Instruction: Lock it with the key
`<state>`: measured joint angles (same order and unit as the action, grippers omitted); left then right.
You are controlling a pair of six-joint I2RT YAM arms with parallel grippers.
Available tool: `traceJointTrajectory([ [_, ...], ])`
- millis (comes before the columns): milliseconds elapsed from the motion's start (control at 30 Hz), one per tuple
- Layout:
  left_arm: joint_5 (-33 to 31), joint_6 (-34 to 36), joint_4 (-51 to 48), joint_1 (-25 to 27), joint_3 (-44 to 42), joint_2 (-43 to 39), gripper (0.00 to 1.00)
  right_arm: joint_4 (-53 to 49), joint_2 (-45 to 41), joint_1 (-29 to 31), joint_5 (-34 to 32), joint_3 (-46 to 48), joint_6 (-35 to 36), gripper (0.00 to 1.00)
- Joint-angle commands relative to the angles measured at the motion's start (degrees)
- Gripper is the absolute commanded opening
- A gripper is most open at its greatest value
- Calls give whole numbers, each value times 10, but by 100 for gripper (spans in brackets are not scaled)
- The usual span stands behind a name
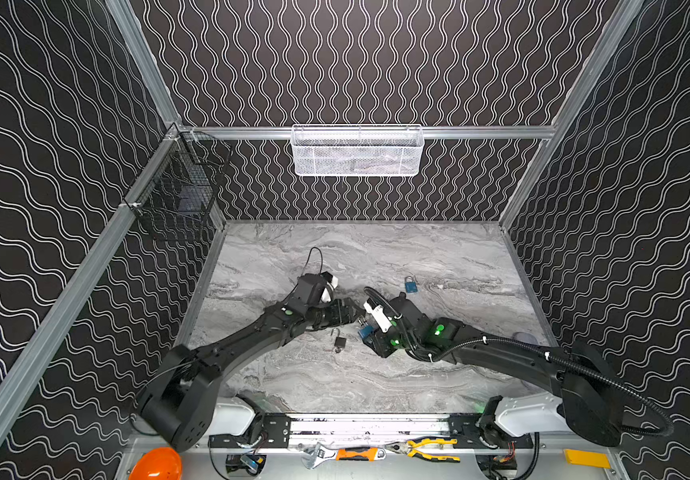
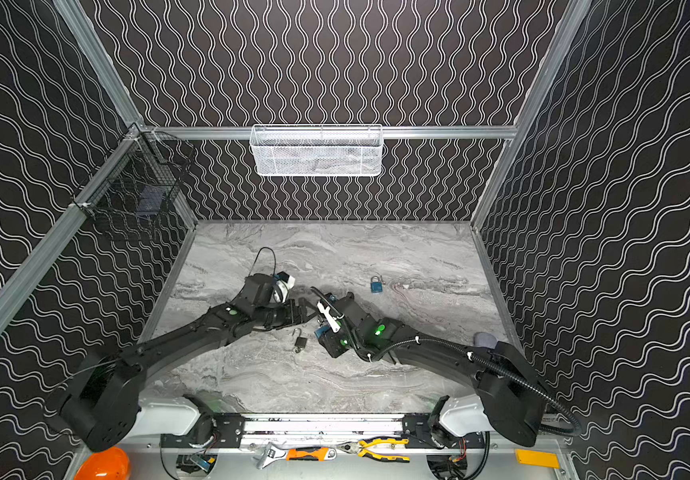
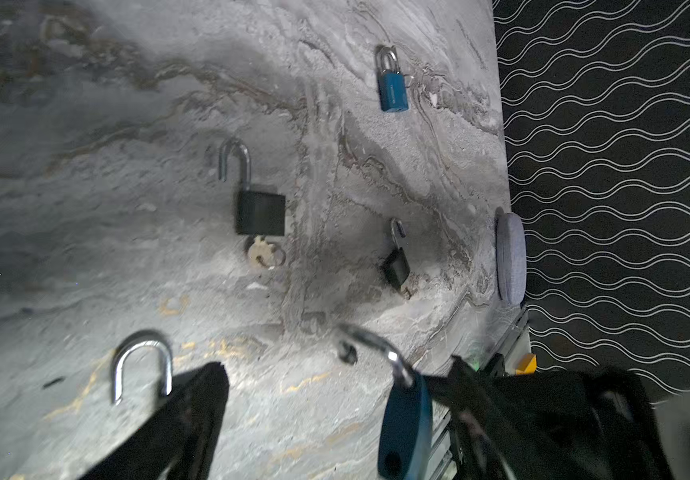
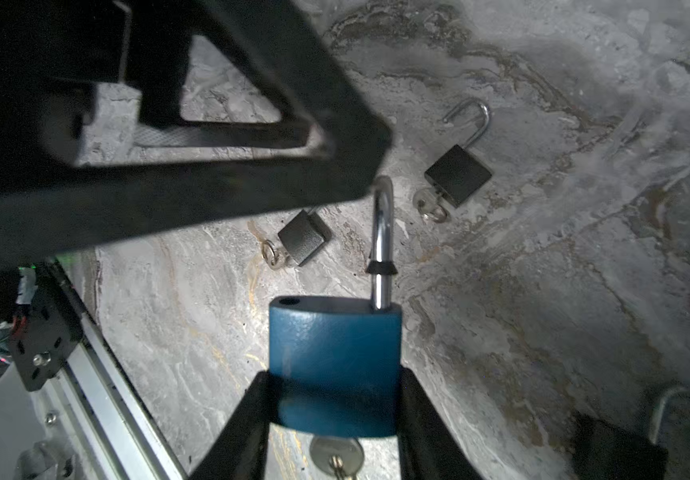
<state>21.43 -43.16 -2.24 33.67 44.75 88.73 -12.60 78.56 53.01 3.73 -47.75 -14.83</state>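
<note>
**Item 1, left.** Left gripper (image 1: 353, 313), low over the marble table (image 1: 439, 249) near its middle, pointing toward its partner. The jaws stand wide apart and the raised blue padlock's open shackle shows between them.

**Item 2, left of centre.** Black padlock (image 1: 339, 341), flat on the table on the near side of both grippers. Its shackle is sprung open (not the piece in hand).

**Item 3, right of centre.** Blue padlock (image 4: 335, 340), raised off the table, its body clamped across the flanks by the right gripper (image 4: 337, 376).
- The key (image 4: 337, 456) is seated in the base of the body, between that gripper's fingers.
- The shackle (image 4: 381, 224) is open: one leg sits in the body and the free end is swung clear of its hole (image 4: 289, 301).
- Governing relation: the long axis runs from key through body to shackle crown. It points away from the right gripper and toward the left one.
- The left gripper's fingertip (image 4: 360, 166) sits just beside the crown (contact cannot be told).
- The left arm is the nearer to the shackle. By my judgement, it would have to turn the shackle over its hole and press it down along that axis.

**Item 4, far right.** Second blue padlock (image 1: 411, 285), shackle shut, lying flat, well apart from both grippers.
</note>
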Motion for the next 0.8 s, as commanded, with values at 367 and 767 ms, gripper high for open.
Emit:
traceJointTrajectory([
  [367, 59, -1, 136, 28, 34, 80, 84, 32, -32, -42, 47, 9, 17, 19],
  [767, 71, 12, 136, 29, 10, 54, 72, 34, -12, -51, 53, 0, 16, 19],
])
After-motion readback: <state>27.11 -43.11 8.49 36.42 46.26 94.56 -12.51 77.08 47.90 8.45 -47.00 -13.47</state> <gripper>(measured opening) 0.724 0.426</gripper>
